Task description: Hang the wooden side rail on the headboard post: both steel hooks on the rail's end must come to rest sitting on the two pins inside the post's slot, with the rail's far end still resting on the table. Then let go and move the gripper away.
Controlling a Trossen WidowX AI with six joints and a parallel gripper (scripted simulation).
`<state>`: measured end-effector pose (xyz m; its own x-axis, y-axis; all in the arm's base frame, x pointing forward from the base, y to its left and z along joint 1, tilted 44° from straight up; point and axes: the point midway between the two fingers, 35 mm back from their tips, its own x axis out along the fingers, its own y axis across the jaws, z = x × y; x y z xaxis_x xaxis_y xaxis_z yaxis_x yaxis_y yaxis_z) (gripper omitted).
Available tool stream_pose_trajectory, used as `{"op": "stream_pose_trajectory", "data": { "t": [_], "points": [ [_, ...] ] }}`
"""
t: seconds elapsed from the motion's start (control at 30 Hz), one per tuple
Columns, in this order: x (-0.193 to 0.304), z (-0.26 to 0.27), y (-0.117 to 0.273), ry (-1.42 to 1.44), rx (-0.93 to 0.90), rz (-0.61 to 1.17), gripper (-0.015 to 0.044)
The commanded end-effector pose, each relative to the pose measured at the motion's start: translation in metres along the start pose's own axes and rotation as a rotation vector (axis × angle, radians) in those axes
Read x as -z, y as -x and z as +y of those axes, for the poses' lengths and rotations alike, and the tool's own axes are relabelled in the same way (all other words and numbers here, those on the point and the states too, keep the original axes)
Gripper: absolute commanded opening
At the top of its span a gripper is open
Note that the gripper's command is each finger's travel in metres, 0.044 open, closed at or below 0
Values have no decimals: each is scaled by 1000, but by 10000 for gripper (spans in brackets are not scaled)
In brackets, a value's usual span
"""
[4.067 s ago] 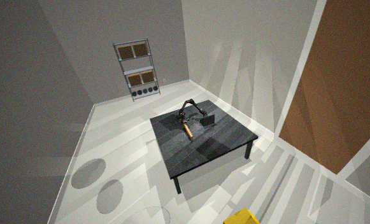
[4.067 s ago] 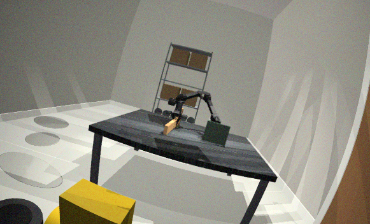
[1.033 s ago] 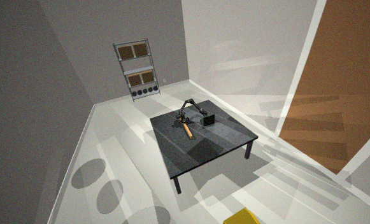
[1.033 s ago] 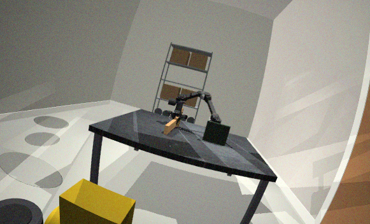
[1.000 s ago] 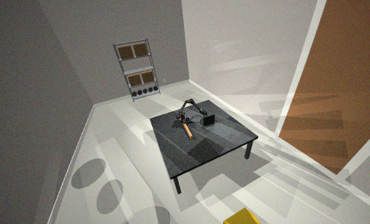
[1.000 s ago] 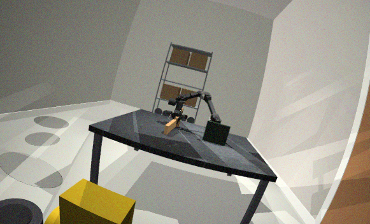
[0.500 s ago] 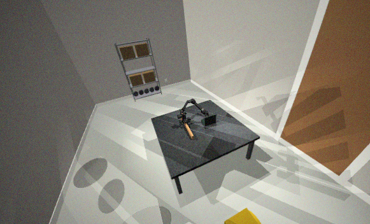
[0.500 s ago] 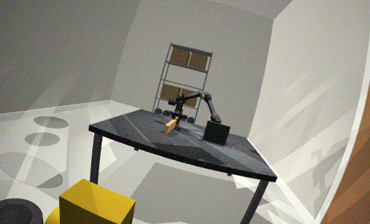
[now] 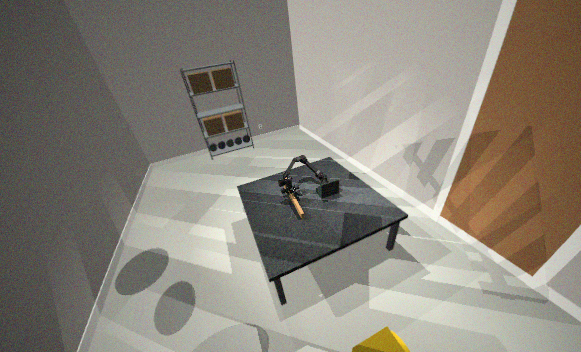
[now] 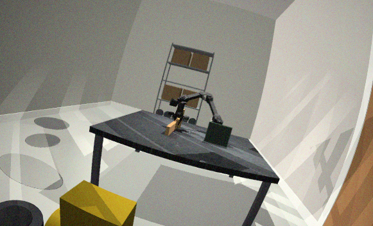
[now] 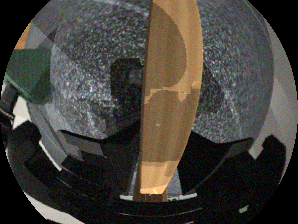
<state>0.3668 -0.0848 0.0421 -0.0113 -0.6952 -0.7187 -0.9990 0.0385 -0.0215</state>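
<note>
The wooden side rail (image 9: 295, 202) (image 10: 171, 127) (image 11: 172, 107) is a long light-brown board, running from under the gripper toward the front of the table. My gripper (image 9: 289, 189) (image 10: 178, 119) (image 11: 157, 123) is shut on the rail, one finger on each side of it. A narrow upright strip of wood (image 10: 183, 112), apparently the headboard post, shows just behind the gripper in the exterior view; the arm hides most of it. The steel hooks, the slot and the pins cannot be made out. Whether the rail's far end touches the table is too small to tell.
The arm's base stands by a dark green box (image 9: 328, 189) (image 10: 218, 135) (image 11: 31, 75), to the right of the rail in the top and exterior views. The dark table (image 9: 323, 232) (image 10: 146, 146) carries them. A shelf rack stands behind, and a yellow object (image 9: 381, 343) (image 10: 98, 202) is in the foreground.
</note>
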Motion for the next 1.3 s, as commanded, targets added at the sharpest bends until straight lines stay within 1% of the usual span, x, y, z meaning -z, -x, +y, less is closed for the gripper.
{"op": "stream_pose_trajectory", "data": {
  "t": [0.0,1.27],
  "points": [
    [2,-3,3,1,9,4,0],
    [6,-2,2,1,9,4,0]
  ]
}}
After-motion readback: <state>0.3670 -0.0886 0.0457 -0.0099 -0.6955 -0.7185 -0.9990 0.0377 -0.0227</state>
